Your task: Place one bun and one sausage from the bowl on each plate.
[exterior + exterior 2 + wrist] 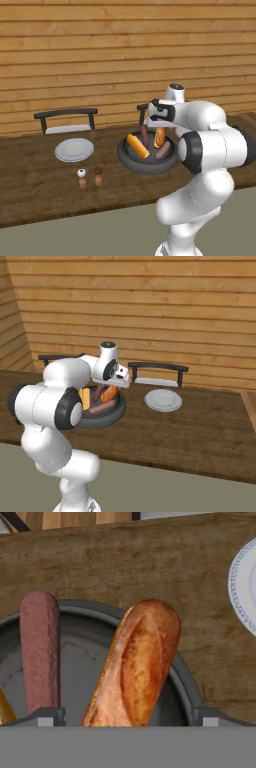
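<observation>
The dark bowl (146, 165) sits mid-table and holds two buns and two sausages. In the hand view, one bun (137, 662) lies against the bowl rim (186, 677), with a sausage (39, 649) to its left. My gripper (129, 718) is open, its fingertips (47, 717) spread wide on either side of this bun's near end, and it hovers just above the bowl (102, 408). The other bun (137, 145) and the other sausage (163, 151) also lie in the bowl. One empty plate (74, 149) sits left of the bowl and another plate (163, 400) sits to its right.
Salt and pepper shakers (82, 177) stand in front of the left plate. Two dark chairs (66, 120) (157, 373) are tucked in behind the table against the wooden wall. My arm's elbow (215, 145) overhangs the table's right part.
</observation>
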